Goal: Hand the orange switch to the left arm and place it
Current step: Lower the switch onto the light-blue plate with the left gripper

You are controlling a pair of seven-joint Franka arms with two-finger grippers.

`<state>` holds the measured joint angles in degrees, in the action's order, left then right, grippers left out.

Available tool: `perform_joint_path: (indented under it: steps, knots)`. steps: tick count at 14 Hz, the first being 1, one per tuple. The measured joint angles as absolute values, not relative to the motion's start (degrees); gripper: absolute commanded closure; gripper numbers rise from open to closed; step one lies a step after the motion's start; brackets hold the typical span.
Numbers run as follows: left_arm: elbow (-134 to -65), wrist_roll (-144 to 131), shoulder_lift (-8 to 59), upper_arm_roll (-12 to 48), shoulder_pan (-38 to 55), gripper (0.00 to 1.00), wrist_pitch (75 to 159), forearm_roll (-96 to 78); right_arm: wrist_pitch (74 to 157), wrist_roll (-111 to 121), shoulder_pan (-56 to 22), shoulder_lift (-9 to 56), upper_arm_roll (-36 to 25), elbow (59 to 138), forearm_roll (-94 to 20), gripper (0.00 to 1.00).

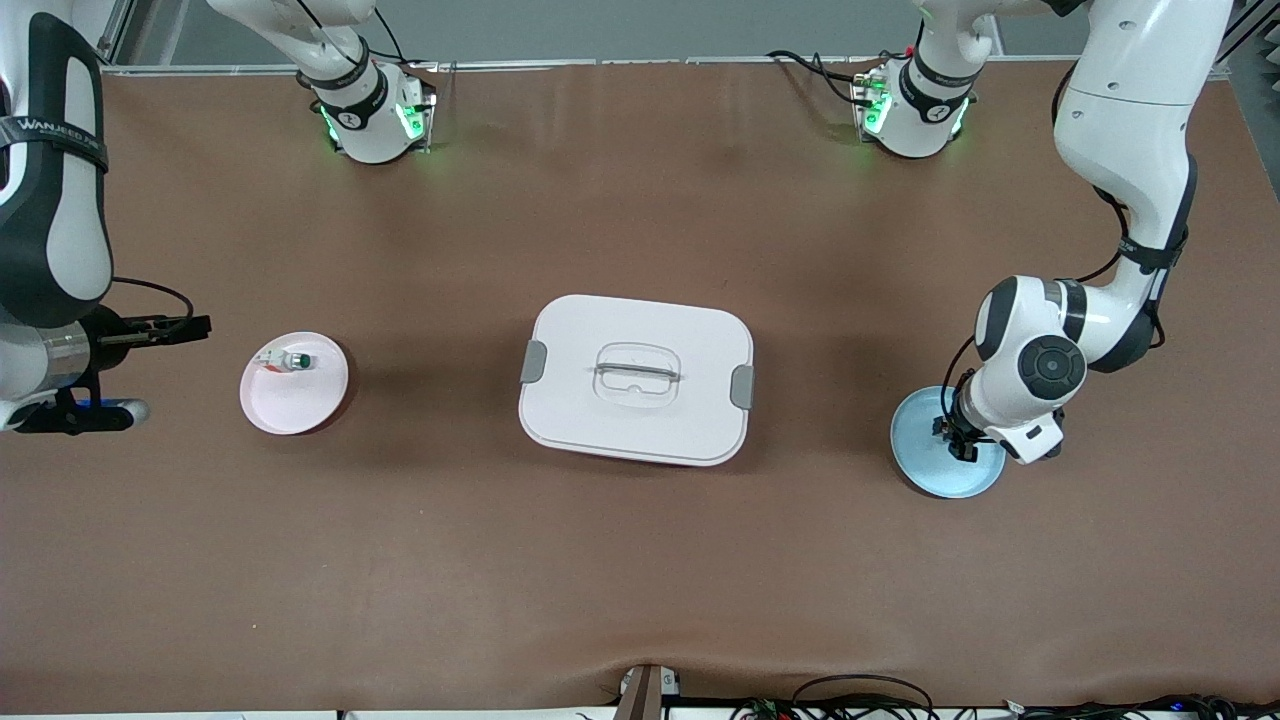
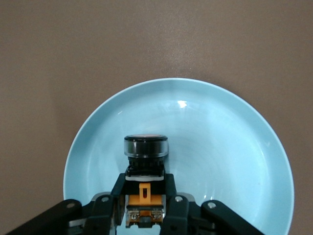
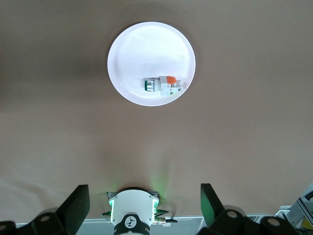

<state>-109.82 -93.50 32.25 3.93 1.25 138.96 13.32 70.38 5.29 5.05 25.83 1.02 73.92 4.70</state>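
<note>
My left gripper (image 2: 145, 204) is shut on the orange switch (image 2: 145, 147), a black button switch with an orange body, held by its body low over the light blue plate (image 2: 220, 147). In the front view this gripper (image 1: 953, 436) is down at the blue plate (image 1: 925, 468) toward the left arm's end of the table. The white box (image 1: 637, 378) with grey clasps sits mid-table. My right gripper (image 3: 145, 210) is open and empty, raised high beside the pink-white plate (image 3: 146, 54); it shows at the edge of the front view (image 1: 160, 330).
The pink-white plate (image 1: 293, 390), toward the right arm's end of the table, holds a small white switch with a green cap (image 1: 290, 361), also seen in the right wrist view (image 3: 164, 85). Both arm bases (image 1: 370, 115) stand along the table's edge farthest from the front camera.
</note>
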Motion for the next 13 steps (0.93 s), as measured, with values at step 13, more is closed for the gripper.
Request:
perform_joint_path:
  steps: [13]
  knots:
    - [-103.28,-87.21,30.08,4.52,1.22,0.00,131.29,13.93,70.38,5.28,9.12,24.06,1.14,73.06,-0.28,0.00]
